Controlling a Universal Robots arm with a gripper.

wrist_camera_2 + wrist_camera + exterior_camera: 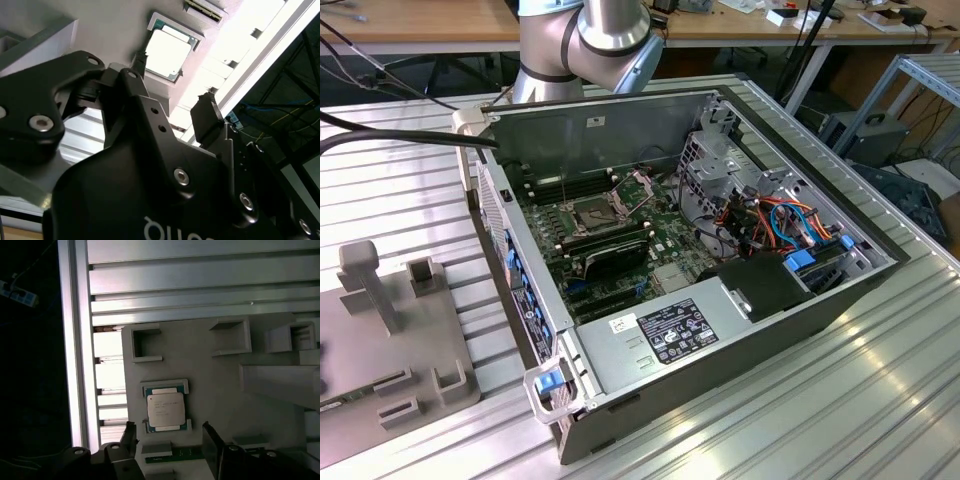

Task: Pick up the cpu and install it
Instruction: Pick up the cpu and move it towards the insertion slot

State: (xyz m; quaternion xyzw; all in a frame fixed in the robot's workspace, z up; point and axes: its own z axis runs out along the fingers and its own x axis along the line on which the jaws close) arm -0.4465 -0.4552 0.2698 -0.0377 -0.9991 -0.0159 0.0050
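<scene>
The cpu is a small silver-topped square chip lying flat in a recess of a grey holder block; the second wrist view has the cpu too. My gripper is open, its two black fingertips spread wider than the chip and apart from it. In the second wrist view my gripper holds nothing. The open computer case sits mid-table, with the dark socket on its motherboard and the socket's metal frame hinged up.
The grey holder block lies at the exterior view's left, with upright posts and pockets. The arm rises behind the case. Inside the case are a power supply, cables and memory sticks. The ribbed table edge runs beside the block.
</scene>
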